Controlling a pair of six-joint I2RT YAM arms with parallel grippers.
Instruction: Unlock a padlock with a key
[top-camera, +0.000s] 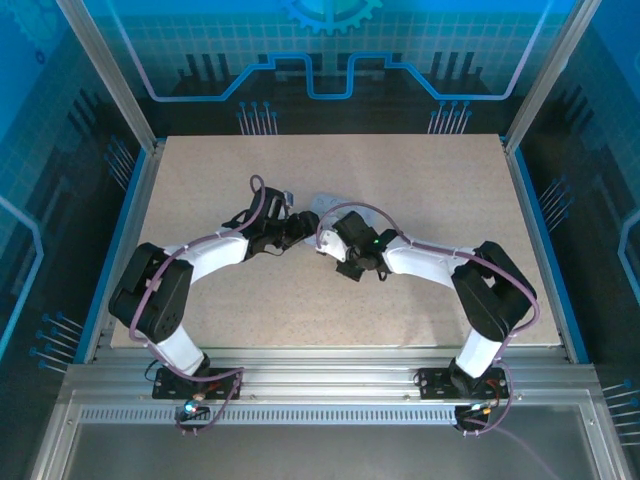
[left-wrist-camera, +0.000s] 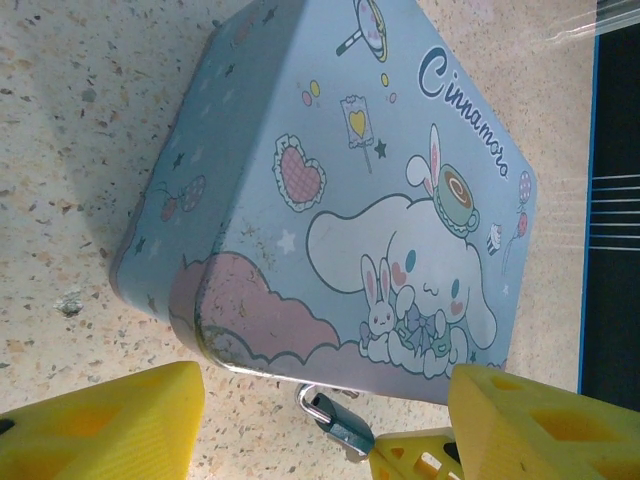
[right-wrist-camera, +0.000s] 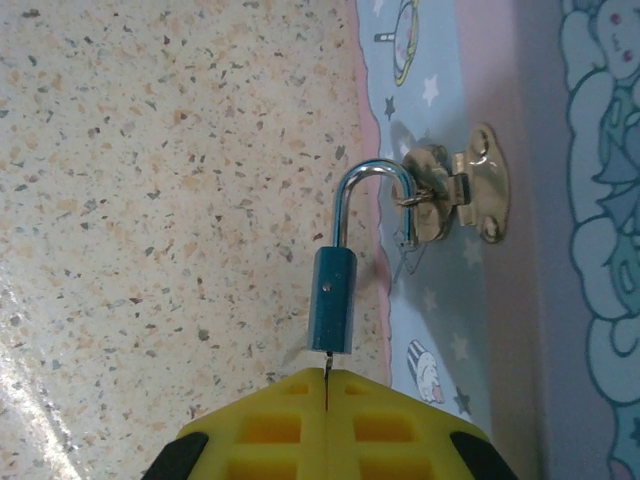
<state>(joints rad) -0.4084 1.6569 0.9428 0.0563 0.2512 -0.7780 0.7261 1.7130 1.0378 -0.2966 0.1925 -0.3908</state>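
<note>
Yellow fingers (right-wrist-camera: 270, 425) of the right gripper (right-wrist-camera: 327, 398) were clamped on the key (right-wrist-camera: 326, 372), which was set into the blue padlock (right-wrist-camera: 333, 312). Its shackle (right-wrist-camera: 372, 172) was hooked through the hasp (right-wrist-camera: 460, 190) of the tin (left-wrist-camera: 330, 150). The left gripper (left-wrist-camera: 325, 395) was held with fingers apart before the tin.

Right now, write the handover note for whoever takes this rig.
Left tool: open, held back from the padlock at the front of the tin box.
Right tool: shut on the key, blade in the padlock's base.
Padlock hangs by its shackle from the hasp.
Done: key inserted; one shackle leg looks free of the body, so possibly released.
Left: confirm it's unlocked, unhook it.
</note>
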